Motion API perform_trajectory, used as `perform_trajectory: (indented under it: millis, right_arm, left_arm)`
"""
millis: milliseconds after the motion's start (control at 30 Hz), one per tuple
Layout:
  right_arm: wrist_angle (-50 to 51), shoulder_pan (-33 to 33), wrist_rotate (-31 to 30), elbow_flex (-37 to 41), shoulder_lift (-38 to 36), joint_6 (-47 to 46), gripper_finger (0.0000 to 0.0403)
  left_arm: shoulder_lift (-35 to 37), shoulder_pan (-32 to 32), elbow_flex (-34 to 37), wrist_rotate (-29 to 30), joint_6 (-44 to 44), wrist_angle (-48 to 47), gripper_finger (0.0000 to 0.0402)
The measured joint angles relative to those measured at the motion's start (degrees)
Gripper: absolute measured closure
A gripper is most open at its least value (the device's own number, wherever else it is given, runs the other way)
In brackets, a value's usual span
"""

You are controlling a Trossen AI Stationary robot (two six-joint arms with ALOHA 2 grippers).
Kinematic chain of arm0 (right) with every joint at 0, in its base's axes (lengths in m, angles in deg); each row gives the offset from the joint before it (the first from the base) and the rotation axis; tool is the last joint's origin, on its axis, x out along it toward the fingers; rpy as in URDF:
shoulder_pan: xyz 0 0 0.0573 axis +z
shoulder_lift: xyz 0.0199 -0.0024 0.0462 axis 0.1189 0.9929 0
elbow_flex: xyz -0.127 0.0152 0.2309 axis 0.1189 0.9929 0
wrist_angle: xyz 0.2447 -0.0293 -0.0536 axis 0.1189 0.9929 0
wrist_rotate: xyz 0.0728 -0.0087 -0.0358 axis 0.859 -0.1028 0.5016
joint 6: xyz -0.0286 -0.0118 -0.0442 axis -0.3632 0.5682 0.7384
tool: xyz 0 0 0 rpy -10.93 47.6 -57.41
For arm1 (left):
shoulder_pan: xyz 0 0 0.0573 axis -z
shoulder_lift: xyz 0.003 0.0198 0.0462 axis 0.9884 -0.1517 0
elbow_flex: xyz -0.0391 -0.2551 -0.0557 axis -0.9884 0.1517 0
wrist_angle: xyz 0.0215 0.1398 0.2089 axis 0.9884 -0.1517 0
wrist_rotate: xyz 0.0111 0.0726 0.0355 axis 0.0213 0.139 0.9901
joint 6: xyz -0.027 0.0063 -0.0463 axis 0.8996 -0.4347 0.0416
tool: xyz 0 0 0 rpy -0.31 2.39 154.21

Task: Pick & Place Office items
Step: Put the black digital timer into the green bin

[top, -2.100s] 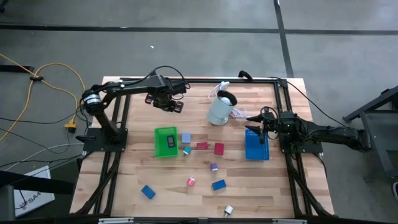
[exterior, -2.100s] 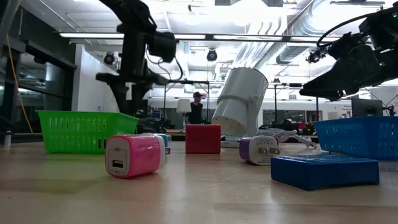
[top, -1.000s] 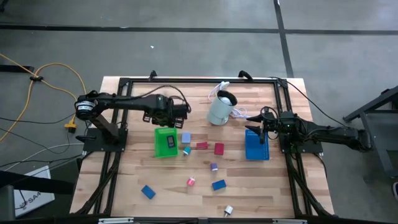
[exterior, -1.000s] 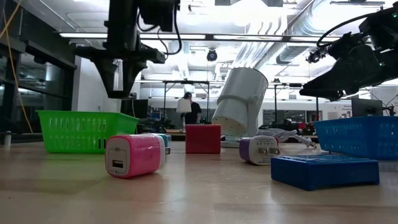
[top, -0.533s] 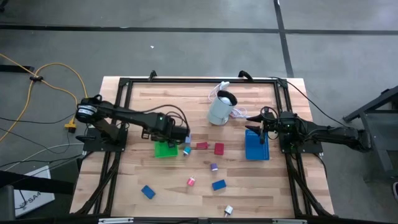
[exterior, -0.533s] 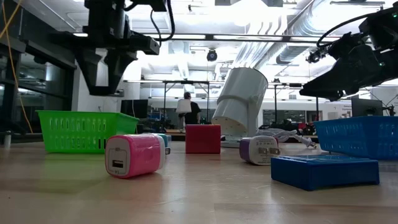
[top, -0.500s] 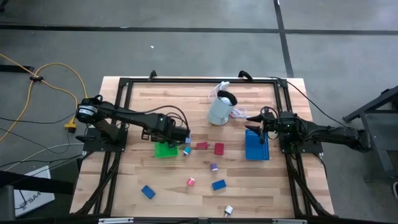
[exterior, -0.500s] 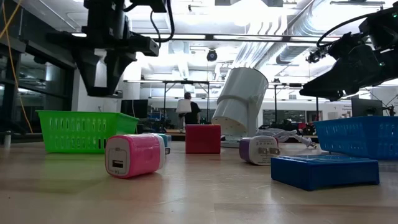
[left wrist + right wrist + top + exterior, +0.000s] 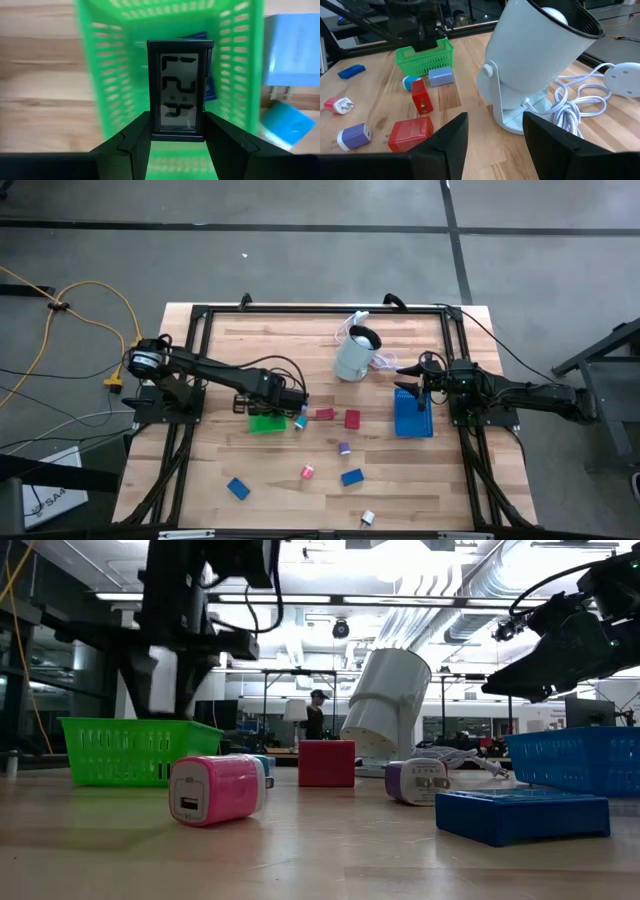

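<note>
From above, two trays are counted on the worktop (image 9: 400, 470): a green tray (image 9: 265, 423) and a blue tray (image 9: 411, 417). Loose office items right of the green tray number eight: a teal piece (image 9: 299, 423), two red blocks (image 9: 325, 415) (image 9: 352, 419), a purple plug (image 9: 344, 448), a pink plug (image 9: 307, 472), two blue blocks (image 9: 351, 477) (image 9: 237, 488) and a white piece (image 9: 367, 518). One pale cylindrical appliance (image 9: 355, 355) stands beyond the green tray. The left tool (image 9: 290, 399) hangs over the green tray; the right tool (image 9: 413, 371) waits above the blue tray's far end.

In the low view only the pink plug (image 9: 215, 790), one red block (image 9: 326, 763), the purple plug (image 9: 418, 781) and one blue block (image 9: 520, 815) are plainly seen, and a person (image 9: 316, 716) stands in the room behind.

The left wrist view alone shows what is grasped: a black digital clock (image 9: 180, 90) (its display facing the camera) is clenched between the left tool's fingers (image 9: 135, 140), above the green tray (image 9: 110, 75).

In the right wrist view the right tool's fingers (image 9: 447, 142) stand apart with nothing between them, facing the appliance (image 9: 535, 60) and its white cord (image 9: 580, 110).
</note>
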Motion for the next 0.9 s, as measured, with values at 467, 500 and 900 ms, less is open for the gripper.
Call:
perform_trajectory:
  millis: [467,500,900]
  right_arm:
    - [0.0,0.0,0.0,0.0,0.0,0.0,0.0227]
    - [0.0,0.0,0.0,0.0,0.0,0.0,0.0227]
    - [0.0,0.0,0.0,0.0,0.0,0.0,0.0227]
  left_arm:
    - [0.1,0.0,6.0,-2.4,5.4,5.1,0.0243]
    - [0.1,0.0,6.0,-2.4,5.6,5.1,0.0243]
    - [0.1,-0.1,8.4,-2.8,6.1,6.6,0.0243]
